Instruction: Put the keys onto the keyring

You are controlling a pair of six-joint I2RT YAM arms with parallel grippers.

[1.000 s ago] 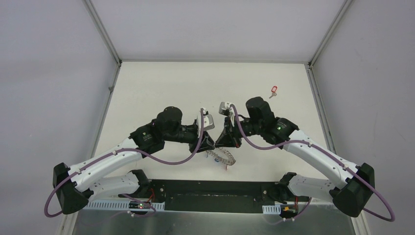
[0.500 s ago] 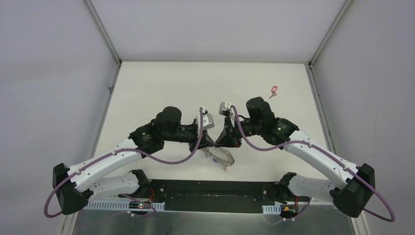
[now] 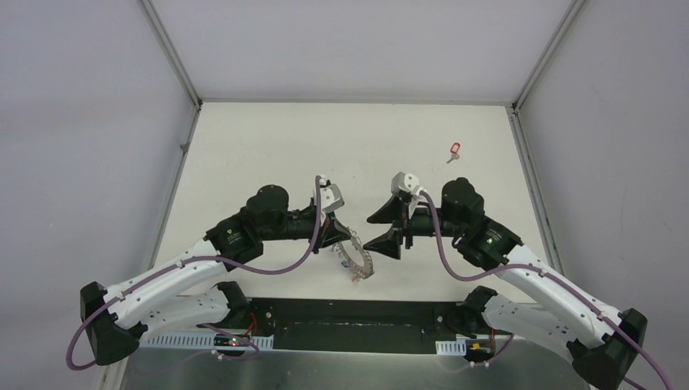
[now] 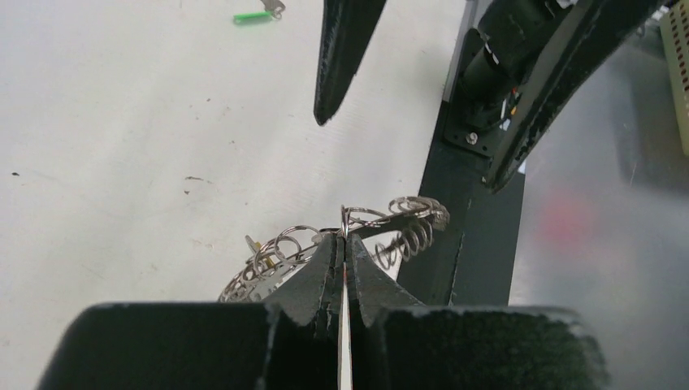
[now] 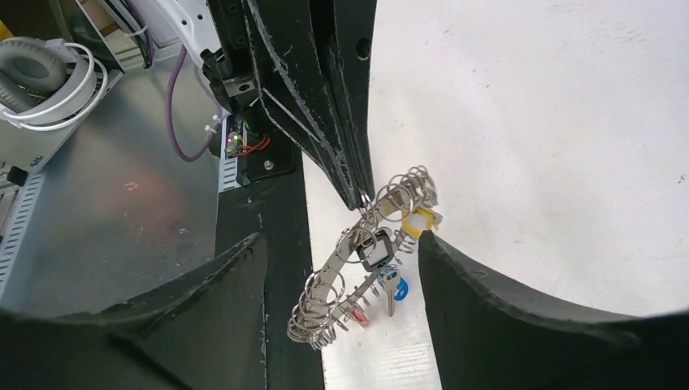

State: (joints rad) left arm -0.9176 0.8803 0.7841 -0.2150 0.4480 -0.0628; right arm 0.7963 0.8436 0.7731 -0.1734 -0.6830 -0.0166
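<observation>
Keyring is hanging off L claw, which is pinching shut on the ring's top edge among the small split rings. Both wrist views are showing the tips closed right on it. Ring is hanging near centre of surface, close to the near edge and tilting edge-on. Its long axis is running from L claw tips down and toward the arm bases. Low end is hanging well above surface. Already riding on it: blue-tag key and yellow-tag key.

R claw is standing wide, holding nothing, just right of ring and apart from it, fingers pointing at it.

Red-tag key is lying loose at back right, well apart from ring, on R arm's side. R arm is sitting nearer to it, w/ L claw being busy holding. Green-tag key is also lying loose on surface, beyond R claw in L wrist view.

Judging: next move is needing R claw to stay at ring and close on it. A thin flat key on surface is risking a slipped pinch.
</observation>
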